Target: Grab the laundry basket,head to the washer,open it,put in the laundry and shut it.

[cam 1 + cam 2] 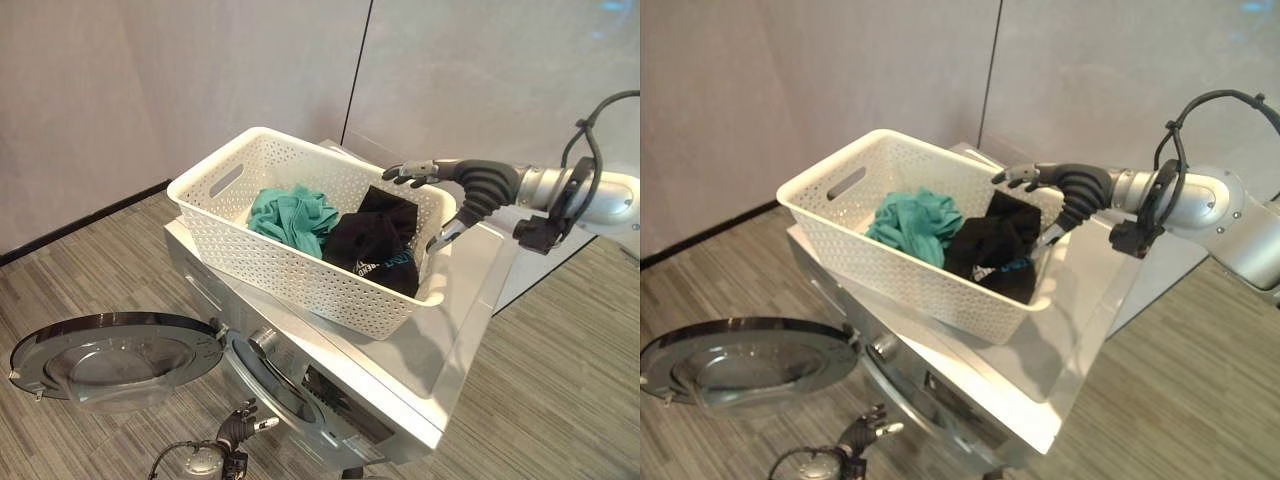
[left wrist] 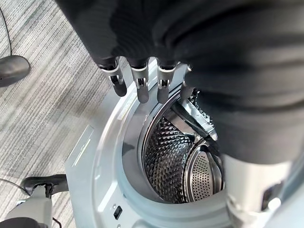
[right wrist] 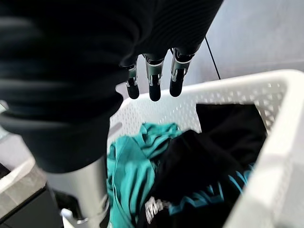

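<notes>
White laundry basket sits atop the washer on striped grey floor.

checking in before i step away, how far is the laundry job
Done: the white laundry basket sits on top of the washer, and the washer door hangs open, the drum bare. In hand: the right hand, open, hovers over the basket's far rim; the left hand is low by the opening. Left: the teal garment and black garment go in, then shut the door.

Open above the basket atop the washer; door swung aside, drum mouth unblocked below the basket.
</notes>
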{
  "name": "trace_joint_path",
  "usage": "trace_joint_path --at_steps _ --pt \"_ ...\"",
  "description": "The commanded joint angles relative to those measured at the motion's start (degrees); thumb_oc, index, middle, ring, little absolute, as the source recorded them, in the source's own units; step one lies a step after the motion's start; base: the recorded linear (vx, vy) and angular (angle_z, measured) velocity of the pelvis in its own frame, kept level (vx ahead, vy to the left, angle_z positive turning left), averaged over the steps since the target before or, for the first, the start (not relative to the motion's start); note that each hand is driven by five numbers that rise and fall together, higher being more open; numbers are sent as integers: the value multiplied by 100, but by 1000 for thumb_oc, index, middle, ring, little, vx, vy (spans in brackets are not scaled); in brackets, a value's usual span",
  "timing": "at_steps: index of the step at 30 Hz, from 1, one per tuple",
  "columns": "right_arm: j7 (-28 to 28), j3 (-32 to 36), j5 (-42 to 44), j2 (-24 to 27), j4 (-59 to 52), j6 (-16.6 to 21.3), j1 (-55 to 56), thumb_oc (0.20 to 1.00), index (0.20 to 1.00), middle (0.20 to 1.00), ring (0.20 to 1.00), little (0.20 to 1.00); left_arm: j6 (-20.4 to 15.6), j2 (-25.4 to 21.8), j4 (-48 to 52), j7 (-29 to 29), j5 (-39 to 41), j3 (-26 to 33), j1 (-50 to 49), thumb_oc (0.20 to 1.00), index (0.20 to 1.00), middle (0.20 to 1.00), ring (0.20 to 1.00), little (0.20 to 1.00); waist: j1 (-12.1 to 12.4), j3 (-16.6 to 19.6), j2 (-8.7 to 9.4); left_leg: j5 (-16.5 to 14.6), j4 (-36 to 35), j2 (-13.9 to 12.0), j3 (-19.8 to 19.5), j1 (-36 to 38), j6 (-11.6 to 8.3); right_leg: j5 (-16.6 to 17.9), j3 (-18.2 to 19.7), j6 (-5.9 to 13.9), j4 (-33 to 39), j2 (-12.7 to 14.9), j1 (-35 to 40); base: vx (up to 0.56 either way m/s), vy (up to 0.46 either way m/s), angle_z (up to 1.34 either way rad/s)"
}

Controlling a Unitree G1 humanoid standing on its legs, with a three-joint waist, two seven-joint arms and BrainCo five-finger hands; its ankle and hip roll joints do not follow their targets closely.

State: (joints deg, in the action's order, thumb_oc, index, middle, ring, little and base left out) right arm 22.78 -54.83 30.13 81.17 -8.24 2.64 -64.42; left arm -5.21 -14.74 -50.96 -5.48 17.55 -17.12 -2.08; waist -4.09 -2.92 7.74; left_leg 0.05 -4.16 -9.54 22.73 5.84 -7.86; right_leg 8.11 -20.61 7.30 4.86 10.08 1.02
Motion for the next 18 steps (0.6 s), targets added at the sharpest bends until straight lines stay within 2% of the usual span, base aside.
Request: trace_joint_path --at_steps 1,8,14,18 --pt "34 -224 -131 395 62 -7 -387 1000 1000 1000 1000 1000 -200 -12 231 -162 19 -301 375 1000 1000 1000 1000 1000 84 -182 84 -263 488 108 93 -344 215 -877 -201 41 -432 42 263 0 0 0" --pt "39 -302 -404 -39 167 -115 -380 1000 1000 1000 1000 1000 -215 -136 737 -193 202 -461 426 1000 1000 1000 1000 1000 156 -369 18 -231 531 104 -17 -528 227 -893 -188 14 -466 70 123 -11 -2 0" --pt "98 -322 -710 -70 277 -177 -306 1000 1000 1000 1000 1000 -200 -217 843 -237 189 -473 394 1000 1000 1000 1000 1000 188 -471 9 -203 580 67 -119 -664 221 -923 -242 -16 -509 70 56 -20 -12 14" --pt "119 -149 -1051 -312 676 -237 -8 1000 1000 1000 1000 1000 -198 -321 919 -231 140 -491 382 1000 1000 1000 1000 1000 268 -634 8 -171 634 58 -243 -839 224 -941 -280 -39 -579 75 -71 -28 -14 9"
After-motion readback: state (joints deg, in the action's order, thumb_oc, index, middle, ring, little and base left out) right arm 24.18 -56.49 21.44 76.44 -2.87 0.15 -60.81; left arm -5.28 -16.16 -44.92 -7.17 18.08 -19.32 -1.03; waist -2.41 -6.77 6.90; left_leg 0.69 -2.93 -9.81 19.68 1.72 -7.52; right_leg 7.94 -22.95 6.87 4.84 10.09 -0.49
